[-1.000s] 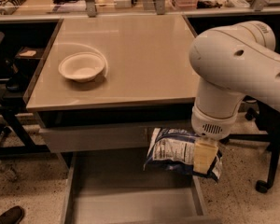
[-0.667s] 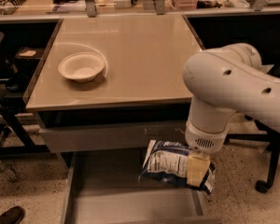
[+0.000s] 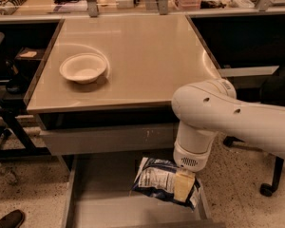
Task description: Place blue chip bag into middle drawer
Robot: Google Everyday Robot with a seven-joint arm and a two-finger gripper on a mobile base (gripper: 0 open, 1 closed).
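The blue chip bag [image 3: 159,179] is dark blue foil with a white printed label panel. It hangs tilted over the right side of the open middle drawer [image 3: 104,208], a wide grey tray with a flat floor. My gripper [image 3: 183,186] reaches down from the white arm [image 3: 213,113] and is shut on the bag's right end, one pale finger [image 3: 183,185] showing in front of the foil. Whether the bag touches the drawer floor I cannot tell.
A white round bowl [image 3: 83,68] sits on the tan tabletop [image 3: 142,56] at the left. A closed grey drawer front [image 3: 109,139] with pale scuffs lies above the open drawer. An office chair base [image 3: 268,186] stands right; a shoe [image 3: 7,220] is at bottom left.
The arm has lowered the gripper and the bag farther down into the open drawer. The bowl has not moved.
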